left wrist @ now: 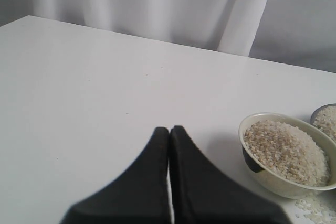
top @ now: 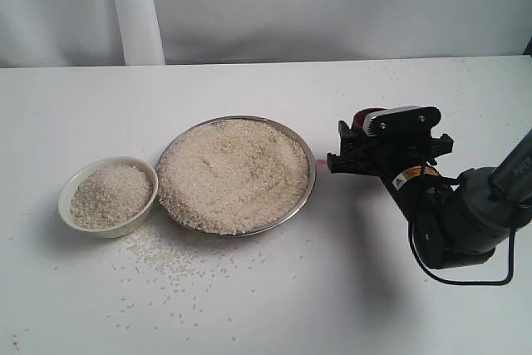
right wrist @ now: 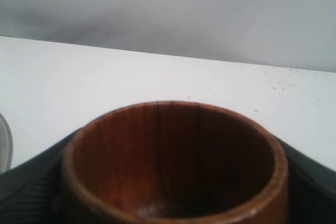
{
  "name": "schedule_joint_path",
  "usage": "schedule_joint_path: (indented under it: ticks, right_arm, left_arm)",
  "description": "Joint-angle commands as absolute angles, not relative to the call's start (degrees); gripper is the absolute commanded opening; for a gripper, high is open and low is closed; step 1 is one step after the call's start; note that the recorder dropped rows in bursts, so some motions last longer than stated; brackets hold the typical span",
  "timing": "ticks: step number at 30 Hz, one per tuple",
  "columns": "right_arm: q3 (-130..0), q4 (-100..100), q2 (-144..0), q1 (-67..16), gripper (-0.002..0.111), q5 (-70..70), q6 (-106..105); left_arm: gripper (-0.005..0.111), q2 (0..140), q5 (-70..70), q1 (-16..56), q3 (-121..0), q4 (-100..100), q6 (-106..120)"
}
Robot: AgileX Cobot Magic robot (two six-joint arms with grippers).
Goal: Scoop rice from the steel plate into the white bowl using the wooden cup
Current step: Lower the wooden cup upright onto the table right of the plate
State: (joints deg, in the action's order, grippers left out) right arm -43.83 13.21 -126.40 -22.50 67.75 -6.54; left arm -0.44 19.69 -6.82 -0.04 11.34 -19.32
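Inside our right gripper [top: 353, 149] we're clamping the empty wooden cup [right wrist: 173, 150] mouth-up, steel plate [top: 309, 184] to the left of it, ready for scooping rice [top: 233, 172].

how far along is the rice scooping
Partly done: the white bowl already holds a mound of rice. In hand: the right gripper grips the wooden cup, seemingly empty, beside the steel plate. To do: the plate is heaped, so more scoops remain.
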Motion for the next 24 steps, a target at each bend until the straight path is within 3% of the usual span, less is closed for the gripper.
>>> schedule_joint_path:
  ticks: [1,24]
  right_arm:
    - [-44.07,13.11,-126.35,-22.15,0.000,65.86,-6.86]
    - [-44.07,13.11,-126.35,-22.15,0.000,61.16,-7.12]
  left_arm:
    - [0.000,0.00,19.31,-6.76,0.00,11.06,-19.45]
    - [0.000,0.00,19.31,-6.76,0.00,11.06,-19.45]
